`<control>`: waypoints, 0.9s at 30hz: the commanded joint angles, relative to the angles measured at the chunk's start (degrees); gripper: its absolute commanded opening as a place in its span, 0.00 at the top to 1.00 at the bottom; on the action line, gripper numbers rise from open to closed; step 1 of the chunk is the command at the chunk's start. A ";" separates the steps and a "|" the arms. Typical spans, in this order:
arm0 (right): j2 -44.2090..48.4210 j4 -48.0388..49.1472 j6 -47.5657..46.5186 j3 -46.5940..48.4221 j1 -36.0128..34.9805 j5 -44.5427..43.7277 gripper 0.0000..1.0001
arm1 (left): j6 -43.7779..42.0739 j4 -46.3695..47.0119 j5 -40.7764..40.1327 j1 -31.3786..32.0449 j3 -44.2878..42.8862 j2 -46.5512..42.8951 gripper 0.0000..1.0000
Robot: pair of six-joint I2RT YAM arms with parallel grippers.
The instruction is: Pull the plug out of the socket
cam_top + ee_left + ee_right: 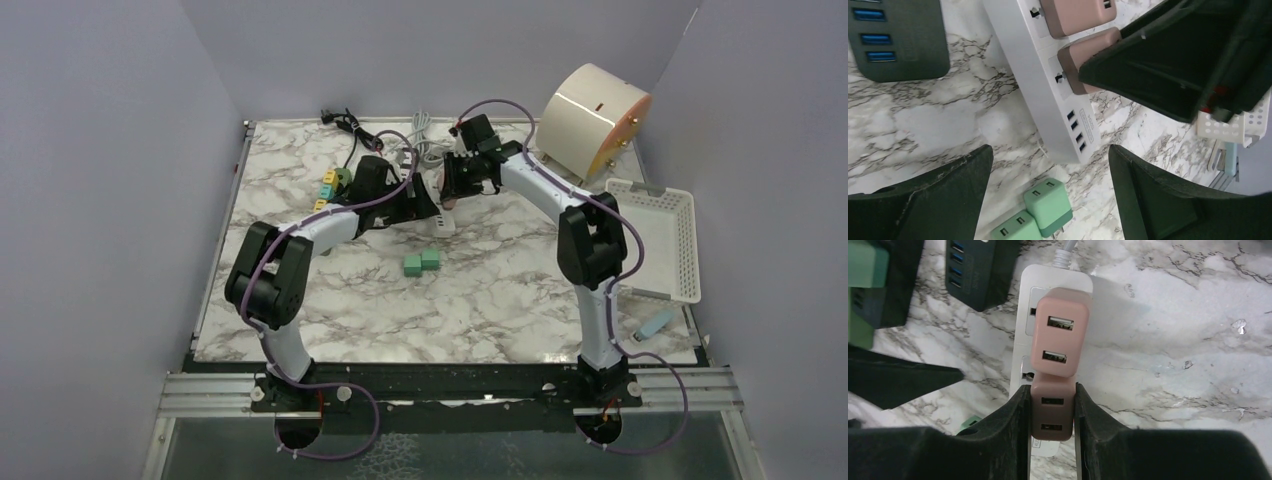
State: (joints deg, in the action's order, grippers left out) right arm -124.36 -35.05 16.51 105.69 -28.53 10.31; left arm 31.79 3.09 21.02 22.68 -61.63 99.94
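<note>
Pinching a pink plug (1052, 410), 1 of 2 in the strip (1048, 277), right fingers (1013, 425); left fingers (948, 200) apart.

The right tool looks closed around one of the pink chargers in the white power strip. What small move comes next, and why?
Probably pull the right tool straight away from the face of the power strip. Its fingers press both sides of the pink charger, which is still seated, and the open left tool hovers over the strip's end without holding it, so go gently.
</note>
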 commanded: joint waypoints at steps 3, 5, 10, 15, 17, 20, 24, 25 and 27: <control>6.79 5.13 2.16 -1.10 -0.56 6.58 0.99 | 1.61 2.58 4.15 3.09 -4.03 5.09 0.11; 7.47 4.91 2.24 -1.26 -0.55 7.45 0.99 | 1.73 2.55 4.02 3.94 -4.71 6.25 0.11; 9.72 5.50 2.86 -2.53 -0.55 9.03 0.99 | 3.25 2.77 2.07 4.79 -5.71 8.69 0.96; 12.76 3.39 0.62 -3.01 0.56 10.59 0.99 | 2.13 -1.14 -2.30 4.69 -7.90 9.11 1.00; 14.16 2.53 -1.59 -4.32 1.99 14.63 0.99 | 1.16 -2.21 -3.06 4.53 -8.70 9.21 1.00; 15.50 -1.47 -7.73 -6.29 4.04 21.56 0.99 | -0.02 -3.11 -3.61 4.41 -9.89 9.45 1.00; 19.97 -3.10 -16.05 -14.72 5.70 34.74 0.99 | -1.71 -5.31 -4.73 4.22 -11.96 10.62 1.00; 21.72 -1.94 -16.67 -17.77 5.93 38.39 0.99 | -1.99 -5.97 -5.02 4.15 -12.40 11.04 1.00; 24.96 1.05 -16.24 -23.70 6.01 42.77 0.98 | -2.48 -6.81 -5.56 3.97 -13.14 11.74 1.00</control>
State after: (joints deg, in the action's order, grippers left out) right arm -106.26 -33.74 5.65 90.19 -21.65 33.76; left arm 32.12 -2.11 19.59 27.90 -72.14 109.51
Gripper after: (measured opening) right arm 0.329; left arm 0.366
